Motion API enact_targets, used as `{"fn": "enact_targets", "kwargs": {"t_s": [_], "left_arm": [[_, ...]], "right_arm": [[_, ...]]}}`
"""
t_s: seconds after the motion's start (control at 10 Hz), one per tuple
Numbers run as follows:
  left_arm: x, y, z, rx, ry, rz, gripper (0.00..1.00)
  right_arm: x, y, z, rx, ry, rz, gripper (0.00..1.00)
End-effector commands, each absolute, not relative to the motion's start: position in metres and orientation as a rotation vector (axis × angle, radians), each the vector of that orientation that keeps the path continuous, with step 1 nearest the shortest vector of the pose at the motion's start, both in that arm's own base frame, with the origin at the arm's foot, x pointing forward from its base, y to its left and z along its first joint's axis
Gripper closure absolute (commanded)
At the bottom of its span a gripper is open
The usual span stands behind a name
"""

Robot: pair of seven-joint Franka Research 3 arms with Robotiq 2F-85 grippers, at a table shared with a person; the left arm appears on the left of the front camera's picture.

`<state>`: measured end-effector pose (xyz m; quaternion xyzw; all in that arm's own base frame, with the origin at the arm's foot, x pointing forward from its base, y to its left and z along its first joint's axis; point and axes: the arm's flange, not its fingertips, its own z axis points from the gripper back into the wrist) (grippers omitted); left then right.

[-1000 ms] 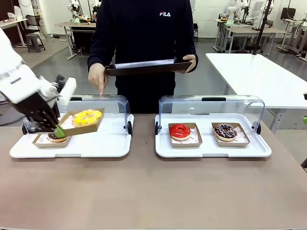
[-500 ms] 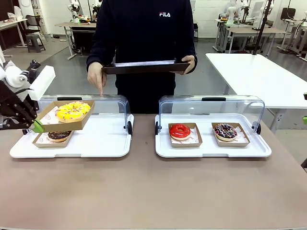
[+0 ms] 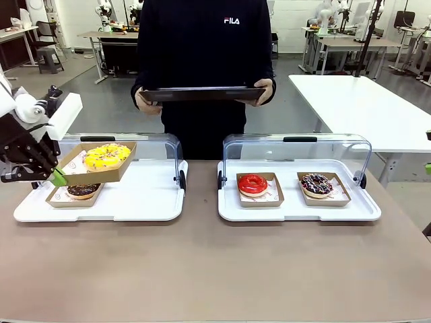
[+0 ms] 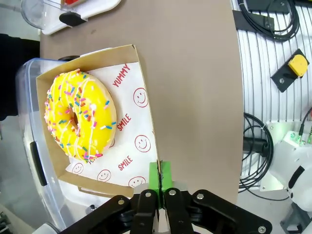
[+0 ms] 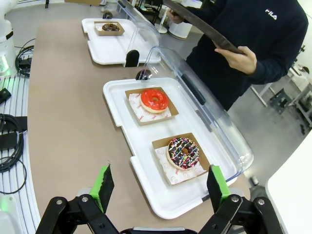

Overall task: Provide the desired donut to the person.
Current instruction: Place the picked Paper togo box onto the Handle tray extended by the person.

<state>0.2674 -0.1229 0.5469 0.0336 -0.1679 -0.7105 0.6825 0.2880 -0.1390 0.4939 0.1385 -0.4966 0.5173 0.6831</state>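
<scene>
Yellow sprinkled donut (image 3: 106,157) sits in a brown cardboard tray (image 3: 94,177), rim pinched by the left end effector (image 3: 59,177) above the counter (image 3: 202,269), seemingly for the person (image 3: 202,47) holding out a black tray (image 3: 202,94); right end effector (image 5: 161,187) gapes empty.

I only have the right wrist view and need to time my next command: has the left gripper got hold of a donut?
Observer: Yes. The left gripper is shut on the edge of a cardboard box that carries the yellow sprinkled donut.
Operator: Are the pads touching the donut itself?
Observer: No. They pinch only the box wall by the paper liner, and the donut sits apart from them.
Operator: Is the box resting on anything?
Observer: No. In the front view it hangs slightly tilted above the left white tray, partly over a chocolate donut that lies there.
</scene>
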Motion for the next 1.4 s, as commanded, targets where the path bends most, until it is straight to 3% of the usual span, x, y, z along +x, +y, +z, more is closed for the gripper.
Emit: {"fn": "enact_targets", "kwargs": {"t_s": [0.0, 1.3], "left_arm": [[0.2687, -0.1259, 0.5479, 0.089, -0.389, -1.571, 1.0], [0.2687, -0.1259, 0.5479, 0.089, -0.389, -1.571, 1.0]], "right_arm": [[0.2915, -0.1396, 0.4932, 0.314, -1.145, 1.165, 0.0], [0.2915, -0.1396, 0.4932, 0.314, -1.145, 1.165, 0.0]]}}
